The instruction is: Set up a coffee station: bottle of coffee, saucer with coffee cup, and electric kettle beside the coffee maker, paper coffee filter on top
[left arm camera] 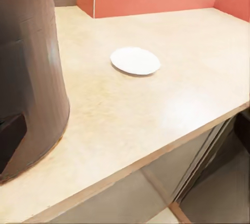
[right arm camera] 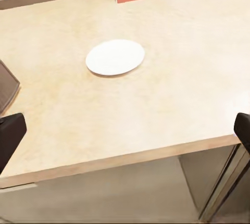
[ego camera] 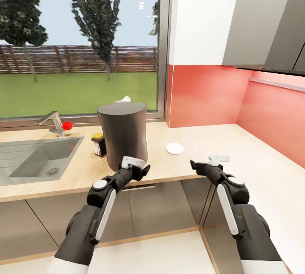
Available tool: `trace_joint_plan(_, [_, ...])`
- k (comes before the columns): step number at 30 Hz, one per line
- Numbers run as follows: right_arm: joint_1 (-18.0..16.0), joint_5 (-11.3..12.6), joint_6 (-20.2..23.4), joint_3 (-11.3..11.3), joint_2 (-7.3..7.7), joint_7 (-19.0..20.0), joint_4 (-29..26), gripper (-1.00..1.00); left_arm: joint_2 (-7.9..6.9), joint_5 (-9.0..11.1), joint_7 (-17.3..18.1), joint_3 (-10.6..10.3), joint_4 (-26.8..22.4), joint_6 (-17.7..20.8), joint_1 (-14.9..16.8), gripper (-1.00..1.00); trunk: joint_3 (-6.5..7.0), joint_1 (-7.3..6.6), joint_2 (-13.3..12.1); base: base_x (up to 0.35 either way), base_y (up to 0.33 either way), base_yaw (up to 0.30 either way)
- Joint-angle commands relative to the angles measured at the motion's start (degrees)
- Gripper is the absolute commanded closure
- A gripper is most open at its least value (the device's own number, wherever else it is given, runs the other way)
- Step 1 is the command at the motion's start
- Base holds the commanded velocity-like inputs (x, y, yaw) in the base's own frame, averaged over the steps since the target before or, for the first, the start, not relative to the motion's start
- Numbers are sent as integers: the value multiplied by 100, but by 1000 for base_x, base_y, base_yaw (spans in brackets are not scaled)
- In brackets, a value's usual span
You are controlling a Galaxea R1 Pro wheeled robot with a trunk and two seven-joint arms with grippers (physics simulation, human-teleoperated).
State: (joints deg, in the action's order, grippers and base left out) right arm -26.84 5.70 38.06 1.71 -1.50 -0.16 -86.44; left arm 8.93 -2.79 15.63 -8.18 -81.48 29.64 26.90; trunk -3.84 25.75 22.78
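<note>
The dark grey coffee maker point(ego camera: 123, 136) stands on the kitchen countertop point(ego camera: 212, 136), its side close in the left wrist view point(left arm camera: 31, 73). A crumpled white paper coffee filter point(ego camera: 124, 99) lies on its top. The bottle of coffee point(ego camera: 99, 144) stands against its left side. To its right lies the white saucer point(ego camera: 175, 148) point(left arm camera: 135, 60) point(right arm camera: 115, 57), bare. My left gripper point(ego camera: 143, 169) hovers open at the counter's front edge before the coffee maker. My right gripper point(ego camera: 195, 165) point(right arm camera: 125, 130) is open and holds nothing, just in front of the saucer. The coffee cup, electric kettle and kitchen shelf are out of view.
A steel sink point(ego camera: 38, 159) with a faucet point(ego camera: 53, 122) and a small red object point(ego camera: 67, 126) takes up the counter's left. A window runs behind it. The red backsplash point(ego camera: 203, 96) and wall cabinets point(ego camera: 254, 15) close the corner, where the counter turns along the right.
</note>
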Motion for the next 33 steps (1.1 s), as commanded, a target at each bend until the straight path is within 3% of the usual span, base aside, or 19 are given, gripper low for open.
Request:
trace_joint_plan(1, [-6,158,87,16,-6,-5,-6,-100,32,110,-85,8,20,167,142,-100,-14,4,14,0,0,0])
trace_joint_plan(5, [-6,603,188,91,2,-14,-5,-100,76,675,-314,9,98,515,493,-100,-14,4,14,0,0,0])
trace_joint_plan(7, [-6,858,219,254,6,-22,-5,-100,87,1141,-485,9,167,604,680,-100,-14,4,14,0,0,0])
trace_joint_plan(10, [-6,989,235,399,8,-26,-5,-100,99,1616,-834,5,237,641,834,-100,-14,4,14,0,0,0])
trace_joint_plan(12, [-6,1044,241,462,17,-27,-5,-100,107,2082,-1319,-12,273,656,974,-100,-14,4,14,0,0,0])
trace_joint_plan(13, [-6,1052,242,471,19,-27,-5,-100,107,2192,-1445,-22,278,658,999,-100,-14,4,14,0,0,0])
trace_joint_plan(17, [-6,1074,247,505,25,-32,-5,-100,107,2800,-2198,-270,295,664,1085,-100,-14,4,14,0,0,0])
trace_joint_plan(21, [-6,1083,355,514,26,-36,-9,-100,107,3141,-2696,-662,302,650,1102,-100,-14,4,14,0,0,0])
trace_joint_plan(24, [-6,1091,411,525,35,-32,-18,-100,107,3362,-2907,-774,379,635,1106,-100,-14,4,14,0,0,0])
trace_joint_plan(30, [-6,1106,436,539,51,-30,-42,-100,89,3874,-3017,-809,620,616,1090,-100,-11,4,14,0,0,-27])
trace_joint_plan(33, [-6,1108,438,536,52,-29,-46,-100,65,3956,-3025,-793,654,615,1053,-100,-3,4,14,0,0,-183])
